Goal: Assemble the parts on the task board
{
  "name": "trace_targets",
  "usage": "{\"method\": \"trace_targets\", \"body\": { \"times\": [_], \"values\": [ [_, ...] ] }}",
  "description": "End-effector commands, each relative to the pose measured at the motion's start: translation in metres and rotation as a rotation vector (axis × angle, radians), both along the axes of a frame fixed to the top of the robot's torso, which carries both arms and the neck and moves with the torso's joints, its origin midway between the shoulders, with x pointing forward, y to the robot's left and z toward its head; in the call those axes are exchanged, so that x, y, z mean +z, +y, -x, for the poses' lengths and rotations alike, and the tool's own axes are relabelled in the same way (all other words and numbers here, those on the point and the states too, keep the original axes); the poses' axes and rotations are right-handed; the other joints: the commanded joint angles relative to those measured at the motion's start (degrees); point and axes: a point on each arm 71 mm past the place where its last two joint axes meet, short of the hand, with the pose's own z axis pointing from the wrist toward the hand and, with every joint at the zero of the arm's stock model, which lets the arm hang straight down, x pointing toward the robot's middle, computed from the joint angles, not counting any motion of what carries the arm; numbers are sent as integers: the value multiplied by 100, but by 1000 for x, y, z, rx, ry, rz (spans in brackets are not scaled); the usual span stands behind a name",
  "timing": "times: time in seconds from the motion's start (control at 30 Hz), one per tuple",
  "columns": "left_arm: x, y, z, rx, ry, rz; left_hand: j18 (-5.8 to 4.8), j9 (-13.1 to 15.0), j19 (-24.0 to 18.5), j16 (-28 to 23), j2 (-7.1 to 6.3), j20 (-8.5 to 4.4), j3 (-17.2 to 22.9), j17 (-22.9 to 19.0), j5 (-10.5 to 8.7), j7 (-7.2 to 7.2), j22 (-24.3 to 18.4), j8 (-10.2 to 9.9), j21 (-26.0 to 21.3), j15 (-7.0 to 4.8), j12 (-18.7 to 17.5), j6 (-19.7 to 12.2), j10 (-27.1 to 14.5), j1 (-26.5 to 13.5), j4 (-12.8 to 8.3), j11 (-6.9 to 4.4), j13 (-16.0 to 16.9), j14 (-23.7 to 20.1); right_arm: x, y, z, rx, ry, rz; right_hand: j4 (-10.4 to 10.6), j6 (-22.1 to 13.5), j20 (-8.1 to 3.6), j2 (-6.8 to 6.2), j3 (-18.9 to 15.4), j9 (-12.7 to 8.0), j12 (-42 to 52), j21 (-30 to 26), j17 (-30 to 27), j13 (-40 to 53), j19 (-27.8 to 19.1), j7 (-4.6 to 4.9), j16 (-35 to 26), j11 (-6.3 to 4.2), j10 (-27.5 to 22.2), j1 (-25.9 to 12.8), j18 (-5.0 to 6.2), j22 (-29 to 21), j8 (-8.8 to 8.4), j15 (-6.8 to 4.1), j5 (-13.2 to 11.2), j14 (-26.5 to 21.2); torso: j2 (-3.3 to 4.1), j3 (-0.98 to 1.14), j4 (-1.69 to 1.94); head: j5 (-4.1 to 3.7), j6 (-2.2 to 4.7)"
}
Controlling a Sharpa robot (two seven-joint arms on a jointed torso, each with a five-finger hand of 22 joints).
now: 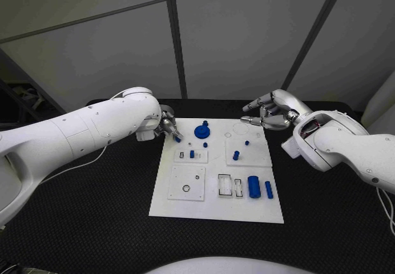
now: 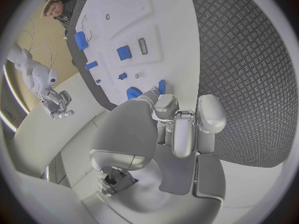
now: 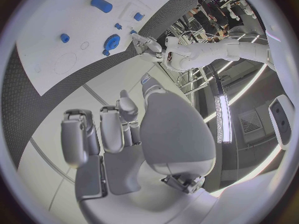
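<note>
Looking down from the head view, the white task board (image 1: 216, 197) lies mid-bench (image 1: 99, 228), with blue parts (image 1: 202, 132) scattered across it. The left hand (image 1: 169, 127) sits at the board's far left corner, fingers pinching a small blue part (image 1: 178, 138). The right hand (image 1: 270, 114) hovers beyond the far right corner, fingers apart and carrying nothing.

From the left wrist, fingers (image 2: 165, 104) close round the small blue part (image 2: 161, 87) over the board's edge.

From the right wrist, fingers (image 3: 77, 134) hang loose and spread, off the board (image 3: 69, 59).
</note>
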Motion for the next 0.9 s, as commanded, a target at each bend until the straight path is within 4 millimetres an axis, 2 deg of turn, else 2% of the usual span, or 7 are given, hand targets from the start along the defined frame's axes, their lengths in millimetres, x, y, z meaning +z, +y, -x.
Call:
{"method": "trace_targets", "body": {
  "times": [0.03, 0.1, 0.2, 0.33, 0.43, 0.6, 0.9],
  "values": [
    [4, -1, 2, -9, -29, 45, -54, 213, -19, 24, 101, 32, 442, 857, 44, -8, 7, 33, 2, -1, -17, 17, 365, 120, -525, -16, 116, 467, 1, 1, 0, 7, -5, 2, -1, 48, -8, 34, 32, -7, 20, -12, 3, 1, 379, 2, -6, -19, -5, -23, 15, 1182, -15, -23, 3, 211, -7, -1, 16, 12, 0],
    [5, -1, 3, -11, -39, 54, -53, 248, -18, 34, 61, 43, 504, 872, 187, 5, 11, 42, 0, 9, -40, 3, 367, 123, -641, -9, 106, 471, 1, 1, 0, 7, -6, 2, -1, 48, -8, 34, 32, -7, 20, -12, 3, 1, 379, 2, -6, -19, -5, -23, 15, 1182, -15, -23, 3, 211, -3, -2, 18, 21, 5],
    [7, -1, 6, -15, -51, 63, -55, 284, -6, 41, 35, 54, 564, 884, 275, 10, 31, 58, 8, 18, -58, 10, 377, 80, -725, -5, 96, 474, 1, 1, 0, 7, -6, 2, -1, 48, -8, 34, 32, -7, 20, -12, 3, 1, 379, 2, -6, -19, -5, -23, 15, 1182, -15, -23, 3, 211, -5, -2, 18, 40, 5],
    [10, 0, 11, -20, -70, 77, -58, 321, 17, 40, 15, 57, 628, 882, 362, 9, 65, 77, 24, 16, -51, 27, 393, 24, -801, -7, 94, 474, 2, 1, 0, 7, -7, 1, 2, 52, -9, 44, 36, -6, 28, -10, 7, 7, 381, 2, -5, -20, 0, -26, 15, 1184, -14, -24, 10, 212, -2, 2, 2, 65, 17],
    [13, 1, 16, -17, -90, 88, -62, 346, 39, 39, 3, 54, 673, 880, 431, 6, 96, 89, 42, 8, -46, 39, 404, -26, -849, -10, 92, 474, 2, 0, 0, 7, -8, 0, 2, 52, -9, 44, 36, -6, 28, -10, 7, 7, 381, 2, -5, -20, 0, -26, 15, 1184, -14, -24, 10, 212, 0, 2, 6, 76, 19],
    [17, 4, 26, -10, -122, 105, -70, 403, 73, 44, -36, 39, 772, 886, 670, -1, 146, 111, 67, -9, -19, 56, 419, -145, -945, -19, 93, 475, 2, -1, 0, 4, -8, 0, 2, 52, -9, 44, 36, -6, 28, -10, 7, 7, 381, 2, -5, -20, 0, -26, 15, 1184, -14, -24, 10, 212, 1, -3, 13, 92, 8],
    [11, 6, 47, -10, -136, 90, -75, 422, 92, 41, -44, 33, 807, 882, 713, -6, 173, 120, 83, -15, -26, 65, 421, -175, -978, -24, 88, 474, 2, -2, 0, 3, -6, 0, 2, 52, -9, 44, 36, -6, 28, -10, 7, 7, 381, 2, -5, -20, 0, -26, 15, 1184, -14, -24, 10, 212, 3, -1, 5, 147, -23]
  ]
}}
